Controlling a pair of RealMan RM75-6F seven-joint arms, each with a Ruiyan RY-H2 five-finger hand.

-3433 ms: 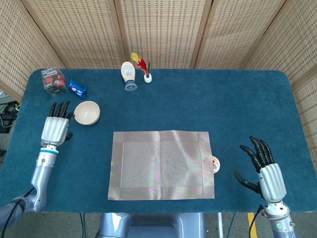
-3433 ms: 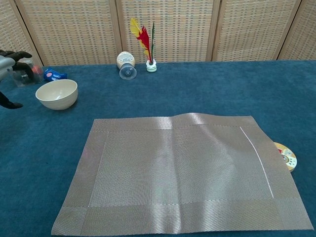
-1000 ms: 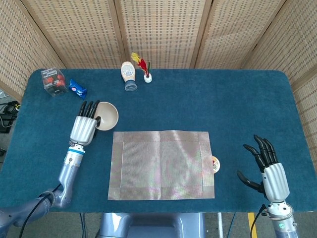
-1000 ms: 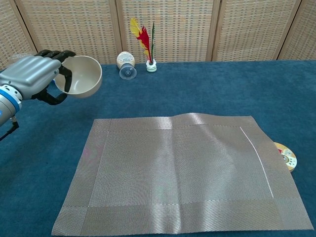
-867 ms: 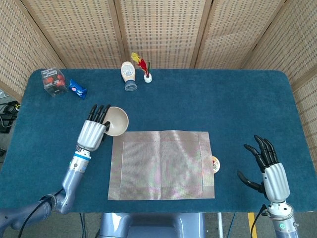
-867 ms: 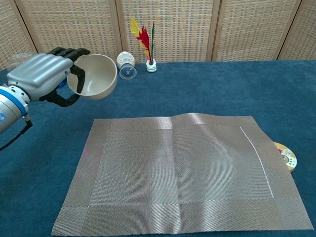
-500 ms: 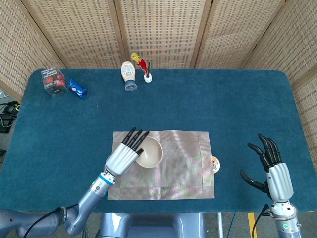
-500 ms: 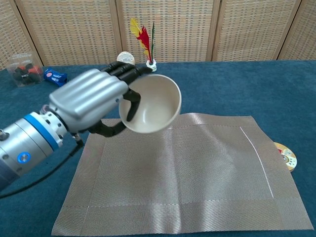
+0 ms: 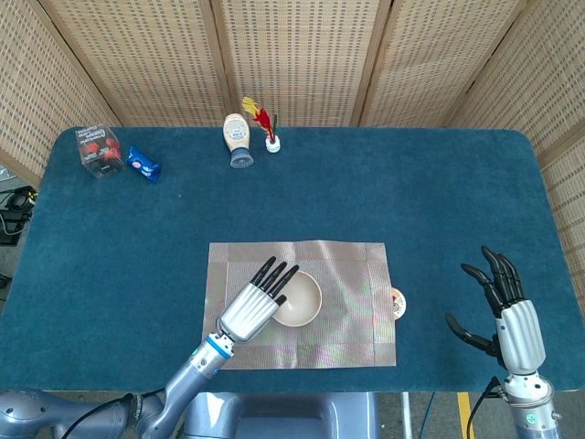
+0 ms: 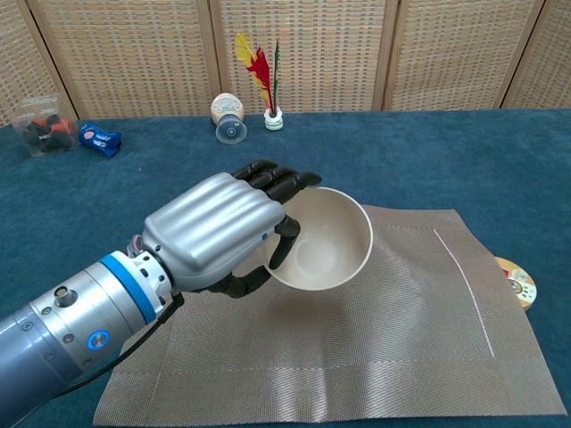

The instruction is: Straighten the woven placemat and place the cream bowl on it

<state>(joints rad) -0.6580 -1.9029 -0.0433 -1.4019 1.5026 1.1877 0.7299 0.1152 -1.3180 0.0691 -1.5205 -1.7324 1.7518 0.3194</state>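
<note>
Placemat [image 9: 352, 302] — hand [image 9: 252, 309] holds bowl [image 10: 323, 239], perhaps aloft.

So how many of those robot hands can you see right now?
2. The left hand holds the round cream bowl over the grey woven placemat. The right hand hovers open near the blue table's right front corner. None seem hidden.

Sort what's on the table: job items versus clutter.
Job: woven placemat; cream bowl, held over it by the left robot hand.
Clutter: tipped bottle, feather shuttlecock, blue packet, clear box, small disc.
</note>
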